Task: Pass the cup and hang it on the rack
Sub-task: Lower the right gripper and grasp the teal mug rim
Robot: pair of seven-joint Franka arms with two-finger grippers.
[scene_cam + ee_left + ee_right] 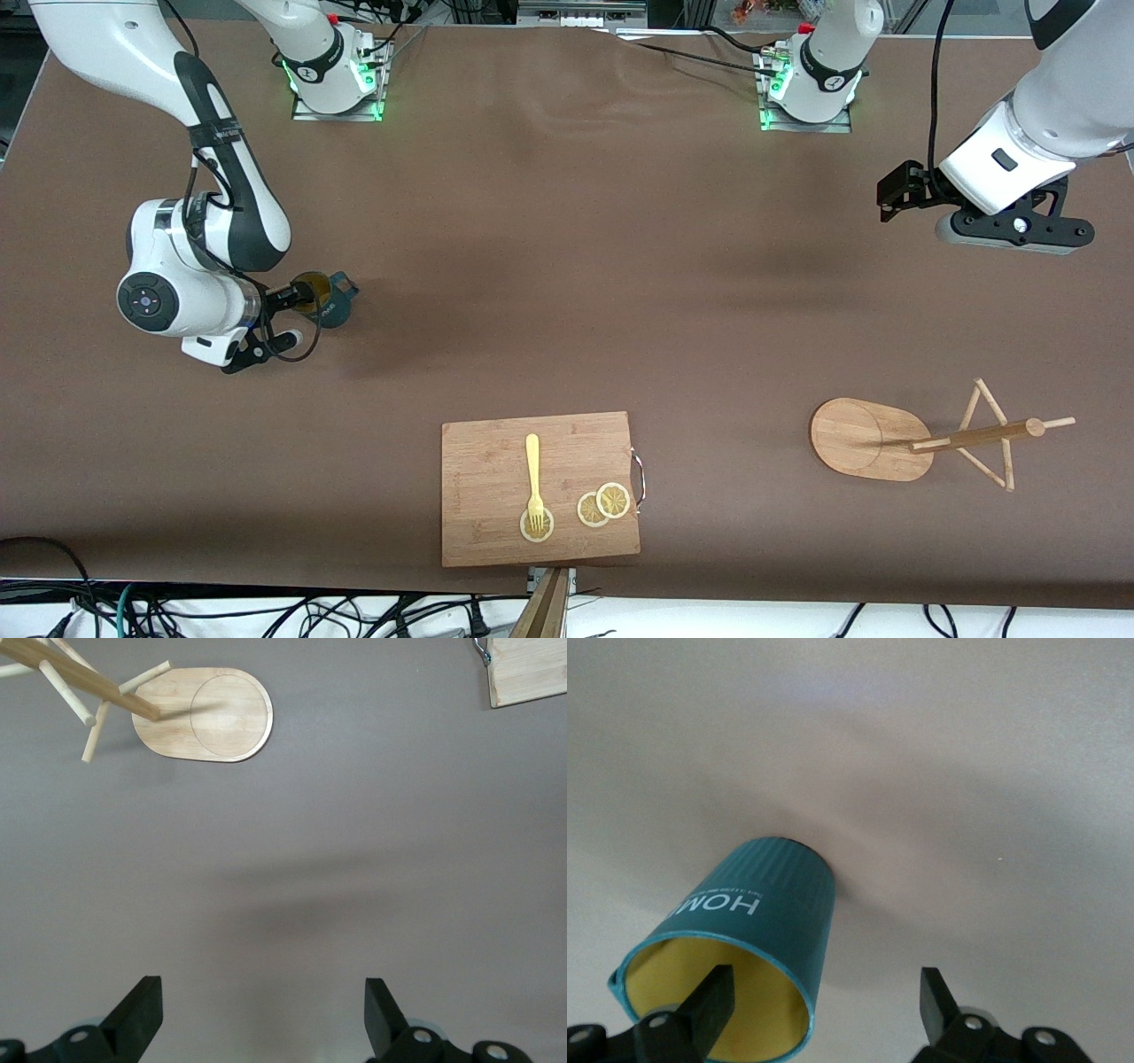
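Nearest the front camera we record a rectangular cutting board [540,487] lying flat on the brown counter [567,266]. On it lie a yellow fork [533,478], tines resting on one lemon slice [536,525], and beside that two more overlapping lemon slices [604,504]. A small metal handle [638,476] sits on the board's edge toward the left arm's end.

Toward the left arm's end of the counter, and slightly farther from the camera than the board, we note the rack [873,439]. Its oval base rests on the counter, its post [974,436] rises from the base, and thin pegs [992,443] cross the post near its top. No cup hangs on it.

Farther back, at the right arm's end, the cup [326,299] is teal with a yellow interior and white lettering on its side. Its mouth faces the right claw [297,306], and its handle points away from the claw. In the right wrist view one finger [709,1001] lies inside the cup's mouth and the other finger stands outside its wall; the jaws are wide and not closed on it. The cup rests on the counter.

The left claw [264,1010] hangs over bare counter at the left arm's end, jaws wide and holding nothing; that arm waits.
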